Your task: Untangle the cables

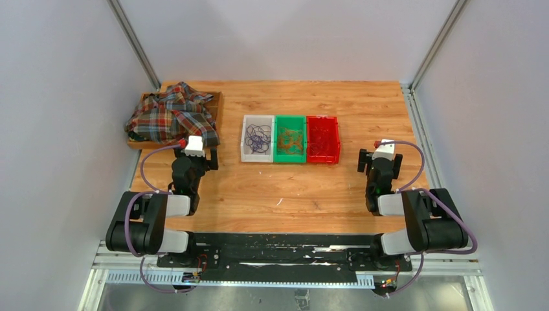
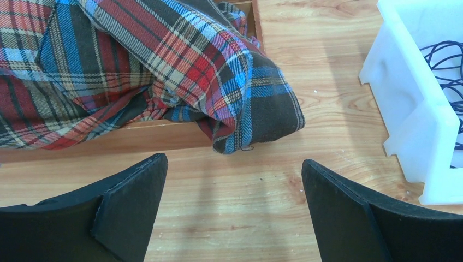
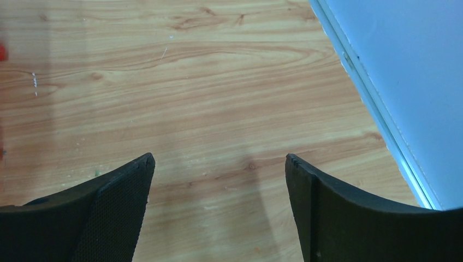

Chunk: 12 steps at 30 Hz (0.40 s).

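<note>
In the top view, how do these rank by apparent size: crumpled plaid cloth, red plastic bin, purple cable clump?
Largest: crumpled plaid cloth.
Then red plastic bin.
Smallest: purple cable clump.

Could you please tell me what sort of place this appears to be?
Probably a robotics lab cell: a wooden table enclosed by white panels, two robot arms bolted at its edge, and three bins holding cables.

Bare table (image 1: 285, 188) open mid-front; plaid cloth (image 2: 164, 65) just beyond left tool (image 2: 233, 158); wall (image 3: 404, 65) beside right tool (image 3: 219, 155); bins (image 1: 289, 161) at centre.
</note>
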### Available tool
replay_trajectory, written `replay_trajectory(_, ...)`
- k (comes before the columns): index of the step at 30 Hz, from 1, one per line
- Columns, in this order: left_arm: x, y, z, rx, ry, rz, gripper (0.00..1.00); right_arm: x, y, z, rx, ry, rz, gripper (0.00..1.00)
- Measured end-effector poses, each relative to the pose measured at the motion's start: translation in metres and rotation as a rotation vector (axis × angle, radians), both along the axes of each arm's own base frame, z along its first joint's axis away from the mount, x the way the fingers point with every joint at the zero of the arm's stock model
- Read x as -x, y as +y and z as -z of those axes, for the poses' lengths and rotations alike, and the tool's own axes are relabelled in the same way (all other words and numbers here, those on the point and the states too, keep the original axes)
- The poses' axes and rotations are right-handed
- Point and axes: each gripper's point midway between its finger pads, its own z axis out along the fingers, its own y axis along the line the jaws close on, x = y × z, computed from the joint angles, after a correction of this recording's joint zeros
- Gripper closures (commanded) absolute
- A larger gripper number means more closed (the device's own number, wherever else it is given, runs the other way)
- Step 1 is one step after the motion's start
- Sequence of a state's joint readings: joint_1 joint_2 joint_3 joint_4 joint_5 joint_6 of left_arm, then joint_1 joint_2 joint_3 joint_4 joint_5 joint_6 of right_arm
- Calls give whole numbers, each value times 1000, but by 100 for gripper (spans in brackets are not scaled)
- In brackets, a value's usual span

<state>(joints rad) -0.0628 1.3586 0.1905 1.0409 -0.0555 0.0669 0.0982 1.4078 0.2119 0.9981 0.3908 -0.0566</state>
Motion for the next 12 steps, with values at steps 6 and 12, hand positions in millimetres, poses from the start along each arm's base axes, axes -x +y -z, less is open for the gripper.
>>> replay_trajectory(6, 0, 0, 0, 0, 0, -2, 2, -2, 1, -6, 17, -28, -14, 11)
replay_trajectory(12, 0, 0, 0, 0, 0, -3, 2, -3, 2, -6, 22, -26, -21, 10)
